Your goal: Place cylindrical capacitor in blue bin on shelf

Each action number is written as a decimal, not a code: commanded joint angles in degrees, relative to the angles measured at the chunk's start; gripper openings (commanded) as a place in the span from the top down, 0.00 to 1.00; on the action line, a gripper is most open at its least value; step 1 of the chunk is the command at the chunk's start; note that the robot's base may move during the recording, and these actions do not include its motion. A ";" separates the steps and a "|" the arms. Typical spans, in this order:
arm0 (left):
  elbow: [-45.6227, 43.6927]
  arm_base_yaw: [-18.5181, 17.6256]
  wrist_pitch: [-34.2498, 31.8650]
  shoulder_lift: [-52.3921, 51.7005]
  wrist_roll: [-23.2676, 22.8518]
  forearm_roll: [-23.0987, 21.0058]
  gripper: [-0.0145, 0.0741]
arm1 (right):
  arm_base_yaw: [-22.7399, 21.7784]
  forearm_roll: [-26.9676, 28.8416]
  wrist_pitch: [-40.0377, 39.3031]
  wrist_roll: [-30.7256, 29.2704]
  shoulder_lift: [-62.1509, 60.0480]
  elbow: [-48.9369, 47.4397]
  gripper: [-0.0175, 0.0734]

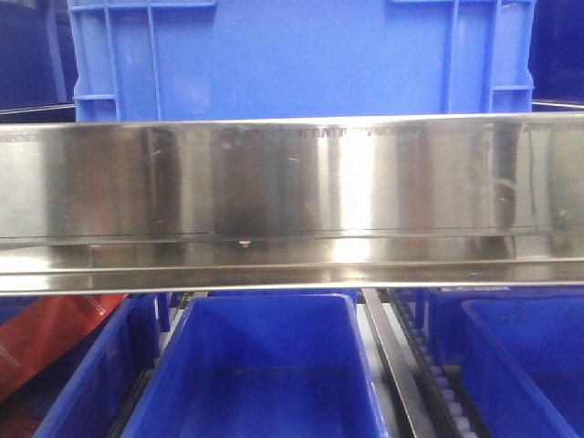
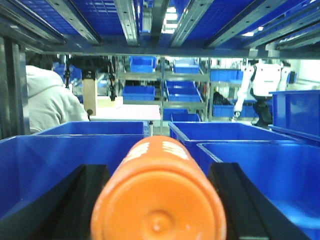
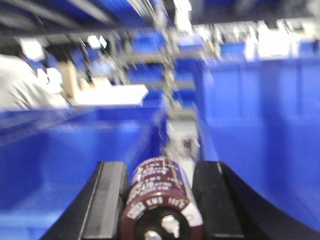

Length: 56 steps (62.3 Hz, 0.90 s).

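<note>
Your shelf, mirror-bright steel front rail, blue crate on the upper tier, three blue bins side by side below, roller track between centre and right.

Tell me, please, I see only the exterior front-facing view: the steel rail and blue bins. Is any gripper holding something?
Observer: Yes. The right gripper is shut on a dark brown capacitor, with its terminals toward the camera.
Operator: And the left one?
Observer: The left gripper is shut on an orange cylinder.
Operator: Is anybody near?
Observer: A person in a white top is beyond the blue bins, in the left wrist view.
</note>
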 commanded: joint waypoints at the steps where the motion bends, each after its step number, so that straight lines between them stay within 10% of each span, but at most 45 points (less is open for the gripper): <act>1: -4.07 -1.44 -0.36 4.98 -0.02 -0.02 0.96 | 2.78 -0.10 -3.06 -0.43 3.50 -2.68 0.99; 24: -18.58 -18.21 -1.96 27.80 -0.02 -0.02 0.96 | 12.45 -0.62 -8.65 -0.43 22.73 -13.18 0.99; 38: -21.28 -28.04 -15.38 41.58 -0.02 -0.02 0.96 | 15.42 -0.62 -19.34 -0.43 32.06 -13.56 0.99; 56: -22.28 -31.41 -23.05 52.07 -0.02 -0.02 0.96 | 16.60 -0.62 -21.29 -0.43 40.40 -16.19 0.99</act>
